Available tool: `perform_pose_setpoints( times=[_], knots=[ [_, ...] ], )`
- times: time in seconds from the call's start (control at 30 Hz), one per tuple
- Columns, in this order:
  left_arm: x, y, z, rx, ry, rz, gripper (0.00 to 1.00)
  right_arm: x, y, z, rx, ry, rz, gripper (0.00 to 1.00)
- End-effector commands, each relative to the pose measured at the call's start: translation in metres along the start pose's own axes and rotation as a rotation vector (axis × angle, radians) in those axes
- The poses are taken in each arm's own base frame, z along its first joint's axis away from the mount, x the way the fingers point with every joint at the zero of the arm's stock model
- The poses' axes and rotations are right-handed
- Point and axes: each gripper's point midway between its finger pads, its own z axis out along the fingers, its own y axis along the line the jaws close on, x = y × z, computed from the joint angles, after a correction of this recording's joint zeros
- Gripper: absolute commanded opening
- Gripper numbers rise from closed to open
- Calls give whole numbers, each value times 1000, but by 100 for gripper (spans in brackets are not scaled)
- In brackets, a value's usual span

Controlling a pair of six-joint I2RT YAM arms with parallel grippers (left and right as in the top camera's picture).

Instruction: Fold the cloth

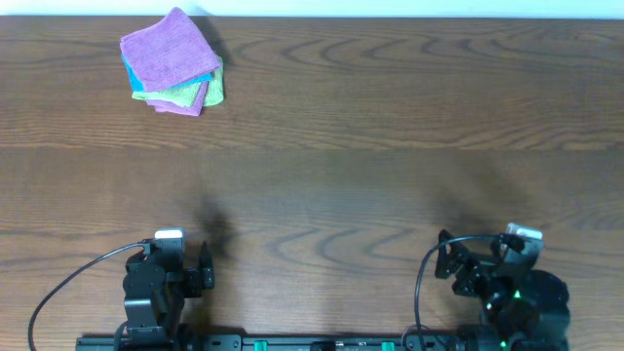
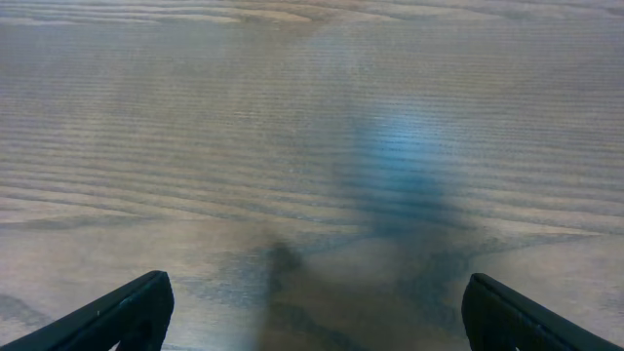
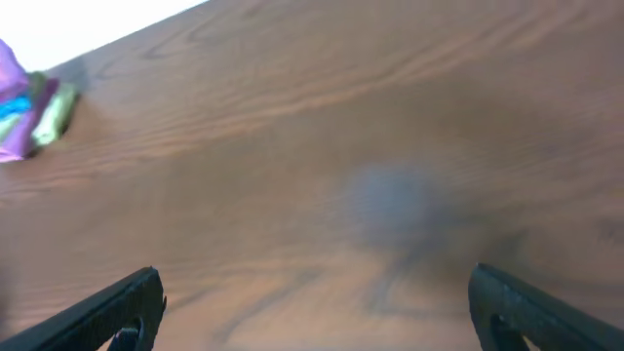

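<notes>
Left gripper (image 2: 317, 292), right gripper (image 3: 317, 288) both standing wide, empty. Cloth (image 1: 168, 47) lying far-left atop stack (image 1: 181, 95). Judging: left arm should be pinching lilac layer only, one corner.

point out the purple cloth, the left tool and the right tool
purple cloth (image 1: 168, 47): overhead view, middle of its top face
left tool (image 2: 320, 314): left wrist view, midway between fingertips
right tool (image 3: 317, 314): right wrist view, midway between fingertips

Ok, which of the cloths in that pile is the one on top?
The lilac cloth, the widest piece showing. The blue cloth and the green cloth only peek out as edges beneath it.
</notes>
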Motion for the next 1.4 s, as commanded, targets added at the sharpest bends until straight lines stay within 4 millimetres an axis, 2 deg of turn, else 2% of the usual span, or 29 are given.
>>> perform_pose_setpoints(
  times=[0.0, 0.27, 0.53, 0.7, 0.9, 1.37],
  knots=[
    [8, 0, 3, -5, 20, 0, 95, 7, -12, 11, 41, -26, -105, 99],
    [8, 0, 3, -5, 20, 0, 95, 23, -23, 36, 48, -71, -218, 99],
    [8, 0, 3, -5, 20, 0, 95, 37, -34, 47, 75, -45, -241, 99],
    [8, 0, 3, -5, 20, 0, 95, 38, -34, 47, 77, -41, -269, 99],
    [8, 0, 3, -5, 20, 0, 96, 50, -37, 47, 83, 10, -270, 99],
    [8, 0, 3, -5, 20, 0, 95, 53, -37, 46, 81, 22, -247, 99]
  ],
)
